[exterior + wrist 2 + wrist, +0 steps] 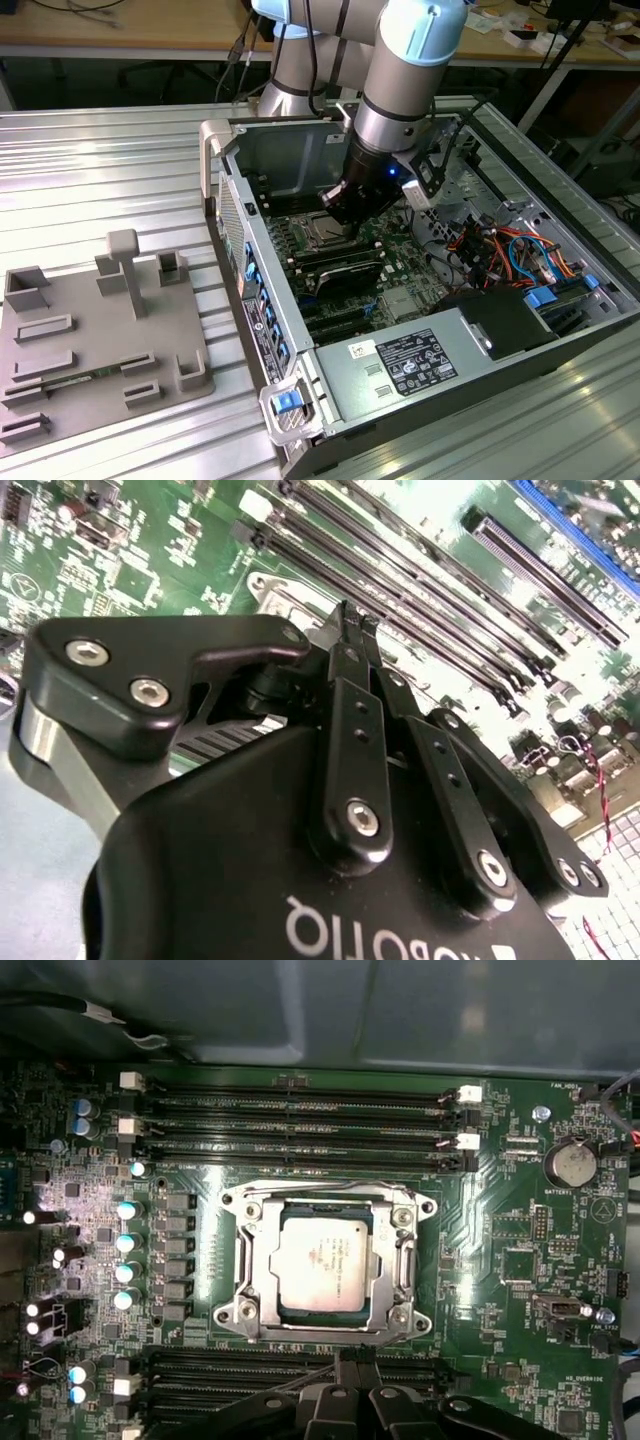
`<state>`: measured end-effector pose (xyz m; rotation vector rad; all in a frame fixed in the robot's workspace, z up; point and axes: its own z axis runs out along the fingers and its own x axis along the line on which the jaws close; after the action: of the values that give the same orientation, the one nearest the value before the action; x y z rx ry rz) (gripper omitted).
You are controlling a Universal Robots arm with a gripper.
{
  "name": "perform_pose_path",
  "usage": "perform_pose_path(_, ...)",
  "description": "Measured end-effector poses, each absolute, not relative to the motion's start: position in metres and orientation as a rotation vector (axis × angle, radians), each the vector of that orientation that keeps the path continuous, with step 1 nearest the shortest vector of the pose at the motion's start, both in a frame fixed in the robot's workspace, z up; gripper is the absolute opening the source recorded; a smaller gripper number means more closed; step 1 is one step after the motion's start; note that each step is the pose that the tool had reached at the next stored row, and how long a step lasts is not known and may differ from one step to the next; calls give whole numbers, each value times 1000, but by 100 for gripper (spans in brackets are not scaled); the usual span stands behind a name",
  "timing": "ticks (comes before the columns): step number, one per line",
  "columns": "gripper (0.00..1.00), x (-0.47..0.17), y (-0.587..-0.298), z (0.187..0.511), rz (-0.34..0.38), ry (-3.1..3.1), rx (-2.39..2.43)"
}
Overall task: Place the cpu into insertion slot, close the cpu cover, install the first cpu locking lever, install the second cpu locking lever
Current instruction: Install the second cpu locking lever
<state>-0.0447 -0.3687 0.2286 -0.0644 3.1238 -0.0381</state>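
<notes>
Silver-grey metal marks the cpu (322, 1268), seated flat in the insertion slot (262, 1312) with the cpu cover (327, 1196) lying down around it in the first wrist view, so it looks framed for locking; the hand (352, 1360) sits at six o'clock of it, fingertips pressed together on nothing. In the second wrist view the fingertips (352, 630) meet over memory slots (430, 600). In the exterior view the arm (405, 90) tilts steeply down into the open computer case (400, 400) on the bench (100, 150).
</notes>
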Motion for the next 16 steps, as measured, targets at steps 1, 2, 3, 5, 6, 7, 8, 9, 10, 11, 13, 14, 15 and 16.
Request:
perform_pose_path(1, 11, -44, -369, 229, -39, 3125, -65)
perform_pose_path(2, 11, -44, -369, 229, -39, 3125, -65)
perform_pose_path(3, 11, -44, -369, 229, -41, 3126, -65)
perform_pose_path(5, 11, -45, -369, 229, -43, 3126, -65)
perform_pose_path(6, 11, -45, -369, 229, -43, 3126, -65)
perform_pose_path(7, 11, -45, -369, 229, -43, 3126, -65)
perform_pose_path(8, 11, -45, -369, 229, -43, 3126, -65)
perform_pose_path(9, 11, -45, -370, 229, -43, 3126, -65)
perform_pose_path(10, 11, -45, -370, 229, -43, 3126, -65)
perform_pose_path(11, 11, -45, -370, 229, -43, 3125, -65)
perform_pose_path(13, 11, -45, -370, 229, -45, 3126, -65)
perform_pose_path(14, 11, -46, -371, 228, -45, 3126, -65)
perform_pose_path(15, 11, -47, -371, 228, -45, 3126, -65)
perform_pose_path(16, 11, -48, -370, 228, -45, 3126, -65)
